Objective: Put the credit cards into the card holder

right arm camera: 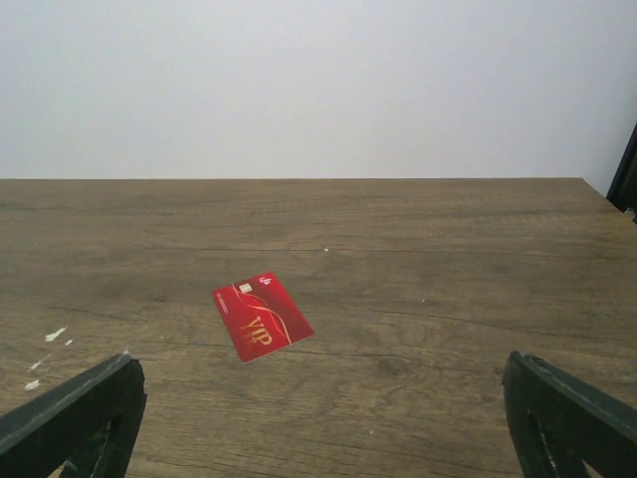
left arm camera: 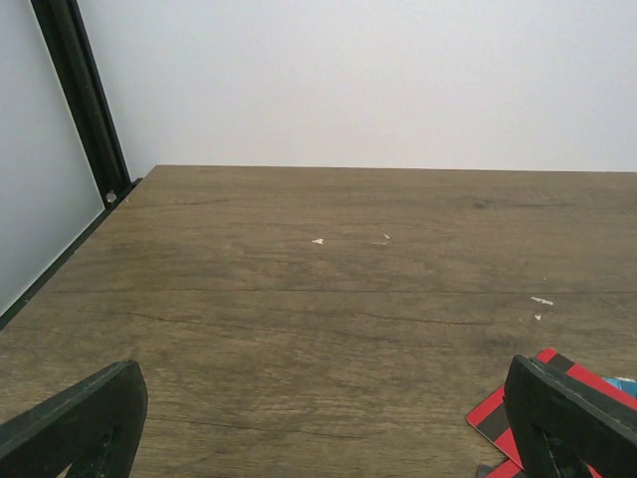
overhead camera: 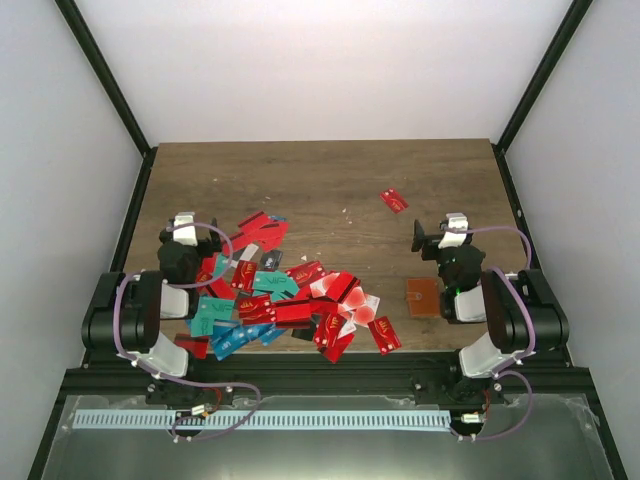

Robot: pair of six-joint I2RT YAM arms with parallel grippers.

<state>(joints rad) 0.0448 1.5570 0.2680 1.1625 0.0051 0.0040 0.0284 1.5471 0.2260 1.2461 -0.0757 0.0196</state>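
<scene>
lying scattered, credit cards [overhead camera: 296, 312] near card holder [overhead camera: 423, 297]

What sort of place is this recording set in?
Probably a robot lab cell: a wooden table enclosed by white walls and a black frame, with cards strewn between two bolted-down arms.

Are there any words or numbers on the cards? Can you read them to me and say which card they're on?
"VIP": gold letters on the lone red card lying apart from the others.
Smaller marks near that card's top edge: too small to read.
The cards in the pile: "VIP" on a teal card; most other writing too small to read from above.
The card holder: no writing visible.
</scene>
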